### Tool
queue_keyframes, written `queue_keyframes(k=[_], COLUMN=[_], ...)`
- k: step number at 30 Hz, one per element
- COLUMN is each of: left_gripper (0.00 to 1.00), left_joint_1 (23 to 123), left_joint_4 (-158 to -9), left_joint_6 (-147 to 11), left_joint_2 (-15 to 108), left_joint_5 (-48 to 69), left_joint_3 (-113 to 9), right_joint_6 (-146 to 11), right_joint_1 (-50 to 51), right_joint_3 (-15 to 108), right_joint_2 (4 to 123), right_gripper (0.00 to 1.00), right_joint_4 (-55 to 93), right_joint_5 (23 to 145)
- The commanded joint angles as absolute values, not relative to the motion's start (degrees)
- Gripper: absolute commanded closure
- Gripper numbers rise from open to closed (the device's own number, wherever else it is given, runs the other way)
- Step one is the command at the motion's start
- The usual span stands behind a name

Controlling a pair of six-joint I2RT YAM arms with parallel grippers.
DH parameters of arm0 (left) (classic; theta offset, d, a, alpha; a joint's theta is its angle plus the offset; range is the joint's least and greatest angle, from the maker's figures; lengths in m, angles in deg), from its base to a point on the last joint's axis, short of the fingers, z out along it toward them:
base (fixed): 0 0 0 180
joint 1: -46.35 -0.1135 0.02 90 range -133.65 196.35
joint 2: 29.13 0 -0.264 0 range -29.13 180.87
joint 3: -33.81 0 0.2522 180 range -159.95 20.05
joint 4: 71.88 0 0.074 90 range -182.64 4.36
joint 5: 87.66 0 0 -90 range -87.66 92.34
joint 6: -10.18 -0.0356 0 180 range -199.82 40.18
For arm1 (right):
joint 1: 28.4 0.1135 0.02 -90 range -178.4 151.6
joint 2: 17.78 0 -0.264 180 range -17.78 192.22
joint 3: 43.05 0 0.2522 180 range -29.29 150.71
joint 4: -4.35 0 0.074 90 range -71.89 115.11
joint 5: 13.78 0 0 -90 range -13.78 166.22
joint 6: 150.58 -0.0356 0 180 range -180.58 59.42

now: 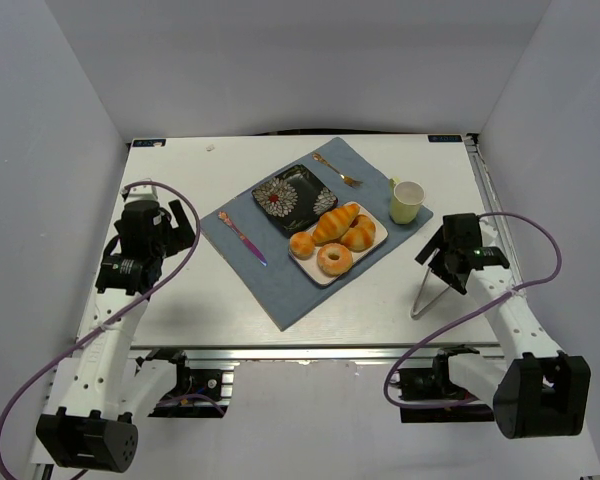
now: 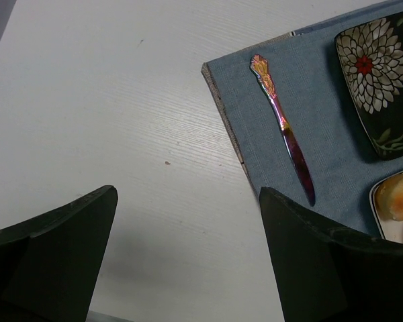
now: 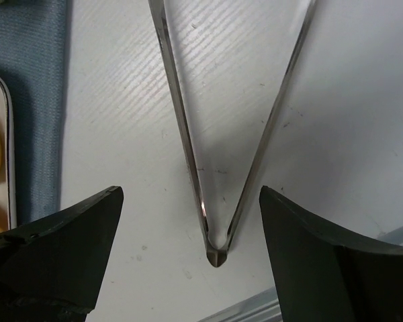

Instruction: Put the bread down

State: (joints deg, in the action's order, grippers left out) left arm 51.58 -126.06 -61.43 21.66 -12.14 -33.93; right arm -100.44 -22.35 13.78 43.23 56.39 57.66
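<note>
The bread (image 1: 334, 259), a golden ring with a hole, lies at the near end of a white tray (image 1: 380, 237) beside two long rolls (image 1: 346, 228) and a small round bun (image 1: 302, 244). A black flower-patterned plate (image 1: 295, 198) sits just behind the tray on a blue mat (image 1: 280, 280). My right gripper (image 1: 442, 262) (image 3: 191, 191) is open above metal tongs (image 1: 426, 296) (image 3: 176, 114) lying on the table right of the mat, its fingers either side of their joined end without touching. My left gripper (image 1: 180, 222) (image 2: 188, 194) is open over bare table, left of the mat.
A pale green cup (image 1: 407, 200) stands on the mat's right corner and a fork (image 1: 337, 170) lies at its far corner. An iridescent knife (image 1: 242, 237) (image 2: 285, 131) lies on the mat's left side. White walls enclose the table on three sides.
</note>
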Motion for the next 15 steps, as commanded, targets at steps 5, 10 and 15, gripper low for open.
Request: queue_keyframes(k=[5, 10, 15], left_gripper=[0.02, 0.02, 0.02], left_joint_1=[51.71, 51.71, 51.71], left_joint_4=[-125.80, -125.72, -125.71], left_joint_6=[-62.07, -61.89, -61.80], left_joint_2=[21.94, 22.11, 22.38], left_joint_5=[-10.93, -11.55, -11.72], left_joint_3=[-33.83, -33.48, -33.21], right_joint_6=[-95.21, -94.51, -93.63], right_joint_1=[-27.16, -27.69, -27.69], right_joint_3=[12.19, 7.98, 6.57], right_joint_2=[45.76, 48.22, 53.83], right_gripper=[0.11, 0.11, 0.11], right_joint_4=[49.14, 43.61, 40.62], right_joint_5=[60.75, 63.82, 63.74])
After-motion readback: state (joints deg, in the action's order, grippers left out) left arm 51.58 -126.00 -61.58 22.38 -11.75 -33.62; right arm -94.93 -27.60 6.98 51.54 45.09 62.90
